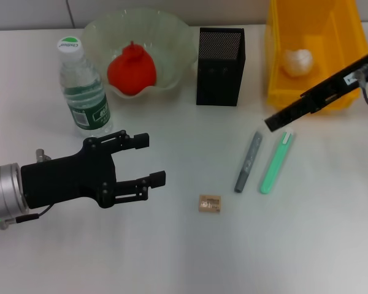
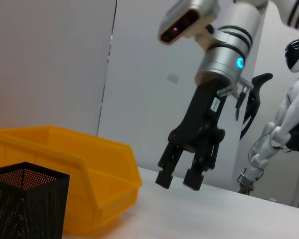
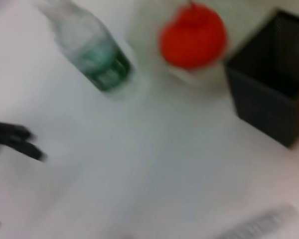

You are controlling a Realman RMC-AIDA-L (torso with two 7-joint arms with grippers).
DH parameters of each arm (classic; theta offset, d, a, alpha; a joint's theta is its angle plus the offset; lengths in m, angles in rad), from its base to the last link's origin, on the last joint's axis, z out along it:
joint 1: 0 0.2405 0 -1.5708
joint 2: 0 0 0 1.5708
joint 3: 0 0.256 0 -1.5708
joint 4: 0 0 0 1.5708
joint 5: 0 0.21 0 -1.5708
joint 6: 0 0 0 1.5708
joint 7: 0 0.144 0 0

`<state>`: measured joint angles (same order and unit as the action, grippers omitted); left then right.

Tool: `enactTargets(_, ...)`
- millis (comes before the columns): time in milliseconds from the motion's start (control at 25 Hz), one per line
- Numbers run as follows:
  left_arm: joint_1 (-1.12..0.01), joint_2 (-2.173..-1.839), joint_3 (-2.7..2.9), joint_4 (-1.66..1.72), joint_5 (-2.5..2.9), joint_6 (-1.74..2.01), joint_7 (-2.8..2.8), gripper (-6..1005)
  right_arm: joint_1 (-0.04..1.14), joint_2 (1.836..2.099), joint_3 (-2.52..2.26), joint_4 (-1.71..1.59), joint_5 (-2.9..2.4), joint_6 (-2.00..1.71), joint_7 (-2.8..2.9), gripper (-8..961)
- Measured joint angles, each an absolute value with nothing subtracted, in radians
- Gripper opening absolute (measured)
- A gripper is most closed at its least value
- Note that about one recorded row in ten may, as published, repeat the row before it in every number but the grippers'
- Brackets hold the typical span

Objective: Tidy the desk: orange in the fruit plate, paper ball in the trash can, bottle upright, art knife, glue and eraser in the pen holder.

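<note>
At the table's [image 1: 172, 257] six o'clock lies the eraser [image 1: 209, 204], long axis crosswise. The left gripper [image 1: 148, 160] hovers at its nine o'clock, fingers spread. The right gripper [image 2: 178, 178], spread too, hangs near the bin [image 1: 313, 92].

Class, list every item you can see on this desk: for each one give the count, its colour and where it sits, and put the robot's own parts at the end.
orange: one, red-orange, inside the fruit plate.
fruit plate: one, pale green glass, back of the desk.
bottle: one, clear with green label, upright, left of the plate.
pen holder: one, black mesh, right of the plate.
trash can: one, yellow, back right.
paper ball: one, white, inside the trash can.
grey pen-shaped tool: one, lying in front of the pen holder.
green pen-shaped tool: one, beside the grey one.
eraser: one, tan, front centre.
left gripper: black, open, empty, front left.
right gripper: black, open, empty, above the desk near the trash can.
</note>
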<state>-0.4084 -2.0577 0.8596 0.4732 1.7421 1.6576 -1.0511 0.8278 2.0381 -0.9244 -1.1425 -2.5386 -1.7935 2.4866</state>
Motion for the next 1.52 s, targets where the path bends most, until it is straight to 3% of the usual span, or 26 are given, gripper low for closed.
enactTargets(440, -0.423, -2.059, 0.861, 0.476, 1.743, 1.657, -1.062, 810, 1.035, 2.055, -1.013, -0.910, -2.835, -1.745, 2.653, 816)
enactTargets(760, -0.430, -2.059, 0.861, 0.478, 1.743, 1.656, -1.077, 811, 1.058, 2.074, -1.058, -0.762, -2.889, -1.614, 2.692, 816)
enactTargets(1520, -0.429, -2.060, 0.859, 0.479, 1.743, 1.657, -1.091, 811, 1.087, 2.080, -1.082, -0.626, -2.913, -1.469, 2.755, 813)
